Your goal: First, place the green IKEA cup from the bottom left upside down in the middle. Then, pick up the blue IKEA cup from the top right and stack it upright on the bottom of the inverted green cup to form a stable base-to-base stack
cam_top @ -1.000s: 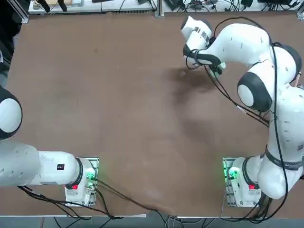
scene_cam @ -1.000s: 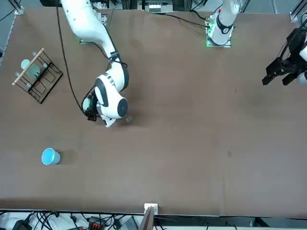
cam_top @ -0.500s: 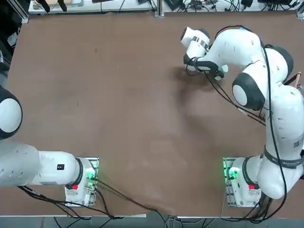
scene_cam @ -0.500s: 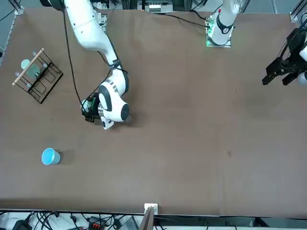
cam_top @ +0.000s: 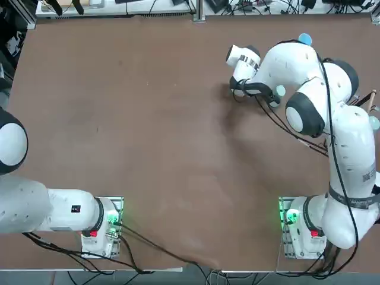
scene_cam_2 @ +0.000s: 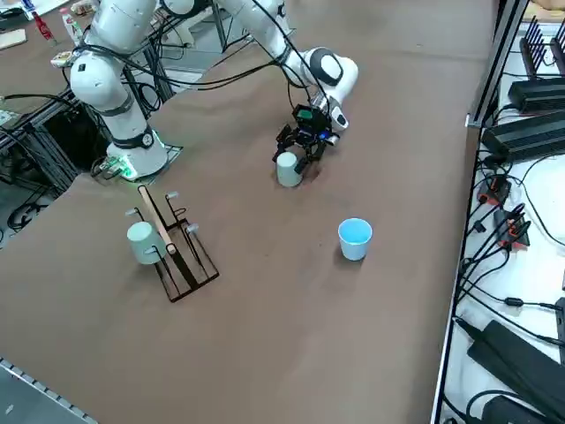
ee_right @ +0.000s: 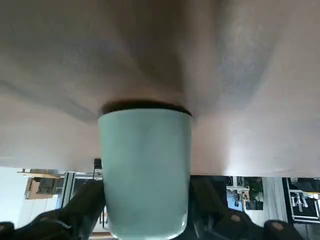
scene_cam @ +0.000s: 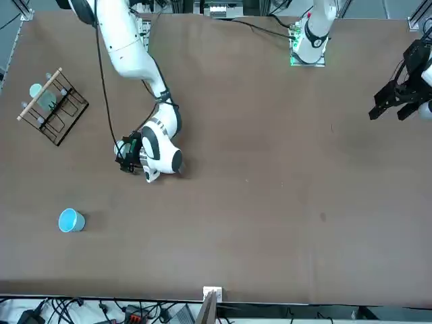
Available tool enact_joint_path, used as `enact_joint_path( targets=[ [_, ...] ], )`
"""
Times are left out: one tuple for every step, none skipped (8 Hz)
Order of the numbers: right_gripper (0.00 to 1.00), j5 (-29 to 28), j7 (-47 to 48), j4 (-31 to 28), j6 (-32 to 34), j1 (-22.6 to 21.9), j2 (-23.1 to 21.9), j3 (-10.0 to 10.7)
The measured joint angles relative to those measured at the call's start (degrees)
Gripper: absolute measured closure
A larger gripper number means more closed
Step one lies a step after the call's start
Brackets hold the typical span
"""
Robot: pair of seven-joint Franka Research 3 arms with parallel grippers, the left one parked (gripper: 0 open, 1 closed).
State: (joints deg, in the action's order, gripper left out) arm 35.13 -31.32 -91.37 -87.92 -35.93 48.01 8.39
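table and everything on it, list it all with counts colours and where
table: one, brown, fills every view
green IKEA cup: one, pale mint green, standing rim-down on the table at the right pincer, out from the robot's right arm
blue IKEA cup: one, sky blue, upright and open end up, standing alone near the table's far edge on the robot's right
rack: one, black wire with a wooden bar, on the table at the robot's right edge
cup on the rack: one, pale green, upside down on the rack
right pincer: one, black, open, its fingers either side of the green IKEA cup
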Motion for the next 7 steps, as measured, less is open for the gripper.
enact_joint_path(
  targets=[
    [0.00,0.0,0.1,0.6,-0.3,-0.3,0.0,-0.1],
    [0.00,0.0,0.5,1.5,-0.4,-0.9,0.0,-0.1],
    [0.00,-0.5,1.6,3.0,-0.6,-1.8,-0.2,-0.2],
    [0.00,-1.4,2.1,5.1,-0.5,-3.2,-0.8,-0.3],
    [0.00,-2.3,2.3,7.4,-0.2,-4.6,-1.9,-0.3],
    [0.00,-3.0,2.3,9.9,0.1,-5.4,-3.7,-0.3],
    [0.00,-3.9,2.3,12.2,0.3,-5.5,-5.6,-0.1]
  ],
)
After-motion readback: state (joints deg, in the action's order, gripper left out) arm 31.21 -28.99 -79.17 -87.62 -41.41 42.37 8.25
